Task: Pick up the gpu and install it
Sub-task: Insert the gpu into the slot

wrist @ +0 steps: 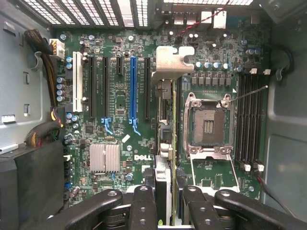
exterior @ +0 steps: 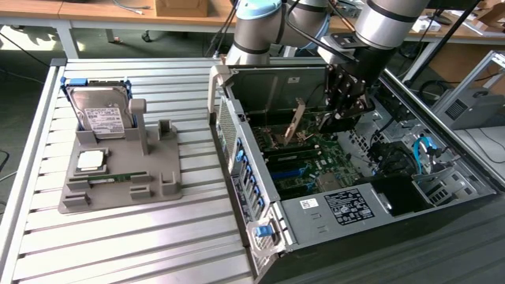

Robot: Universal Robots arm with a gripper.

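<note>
Looked across a slatted metal table [exterior: 118, 248], with wooden benches [exterior: 94, 9] along the upper edge of the exterior view. Found the gpu [wrist: 165, 139] inside the open computer case [exterior: 236, 127], held edge-on above the green motherboard [wrist: 117, 122], metal bracket [wrist: 172, 60] at the end far from the gripper [wrist: 168, 206]. Noted the claw at a middling width, both fingers [wrist: 144, 201] pressed against the card's two faces, clamped on the gpu. Placed the card, in the wrist view, between a black expansion slot [wrist: 147, 88] and the bare processor socket [wrist: 208, 125]. Could not judge contact between card and board. Counted further slots beyond the black one: a blue slot [wrist: 133, 88], more black ones, then a white slot [wrist: 77, 88] nearest the case wall. Spotted a finned silver heatsink [wrist: 104, 158] near the blue slot's end and a row of black memory slots [wrist: 249, 120] on the far side of the socket. Saw the arm [exterior: 382, 26] angled down from the upper middle of the exterior view into the case, right of centre. Marked a labelled power supply [exterior: 347, 207] at the lower right of that view, within the case. Found a grey fixture tray [exterior: 162, 163] on the table at the exterior view's left, well apart from the gripper, bearing an upright hard drive [exterior: 103, 115] with a white label, a square processor chip [exterior: 91, 161] and a slim green memory stick [exterior: 110, 177] lying flat.
</note>
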